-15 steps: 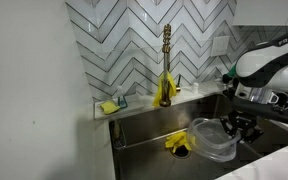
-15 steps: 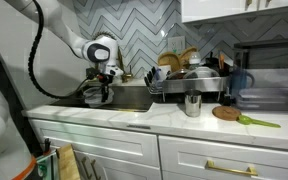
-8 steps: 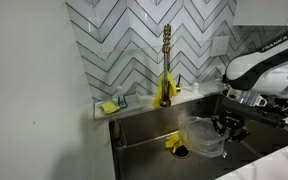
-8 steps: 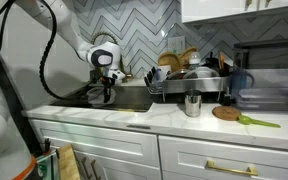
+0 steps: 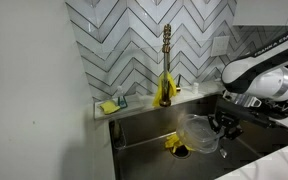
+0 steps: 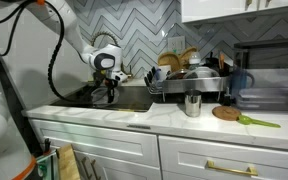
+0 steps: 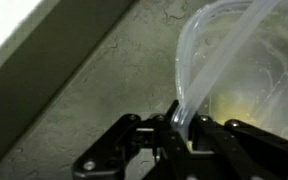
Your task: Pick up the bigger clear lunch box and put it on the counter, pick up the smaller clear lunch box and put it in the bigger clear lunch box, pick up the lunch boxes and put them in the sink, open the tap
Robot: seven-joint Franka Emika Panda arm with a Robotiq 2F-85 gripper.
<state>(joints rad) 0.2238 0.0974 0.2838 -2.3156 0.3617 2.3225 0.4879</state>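
- While the pincer (image 7: pixel 181 128) is clenched on the thick rim of the bigger clear lunch box (image 7: pixel 239 70), the wrist view shows its two dark fingers pinching the wall edge from either side.
- In an exterior view, that box (image 5: pixel 200 137) hangs tilted from the gripper (image 5: pixel 220 127), low inside the sink (image 5: pixel 144 128). Whether it touches the basin floor cannot be told.
- The tub is see-through. Whether a smaller box sits nested in it cannot be told from these views.
- A crumpled yellow item (image 5: pixel 174 143) lies on the sink floor, just beside the held box.
- The tap (image 5: pixel 166 60) stands upright behind the basin, well apart from the gripper, with yellow around its base.
- A yellow sponge (image 5: pixel 109 106) rests on the ledge at the basin's back corner.
- In an exterior view, a dish rack (image 6: pixel 189 80) on the counter (image 6: pixel 134 117) holds plates and bowls, and a steel cup (image 6: pixel 193 104) stands just in front of it.
- Pale lettering (image 5: pixel 284 43) runs along the arm's black band, too small to read with certainty.
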